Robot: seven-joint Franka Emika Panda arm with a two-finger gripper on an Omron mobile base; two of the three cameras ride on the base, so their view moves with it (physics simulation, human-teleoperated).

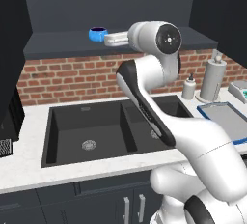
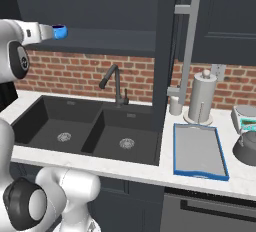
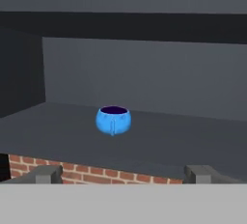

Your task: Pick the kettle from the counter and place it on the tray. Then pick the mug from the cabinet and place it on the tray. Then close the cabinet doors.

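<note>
The small blue mug (image 3: 113,119) stands upright on the dark shelf of the open cabinet (image 3: 159,136), its handle facing the hand camera. My gripper (image 3: 124,174) is open, level with the shelf's front edge, a short way short of the mug with nothing between its fingers. From the left base view the hand reaches up to the mug (image 1: 98,35); the right base view shows the mug (image 2: 60,31) just past the hand. The dark-grey kettle (image 2: 246,148) sits on the white counter (image 2: 150,173) right of the blue-rimmed tray (image 2: 197,151), which is bare. A cabinet door (image 2: 165,51) stands open.
A dark double sink (image 2: 85,126) with a faucet (image 2: 115,83) lies below the cabinet. A paper-towel roll (image 2: 202,98), a soap bottle (image 1: 189,88) and a white device with a teal screen (image 2: 245,118) stand behind the tray against the brick wall (image 1: 72,80).
</note>
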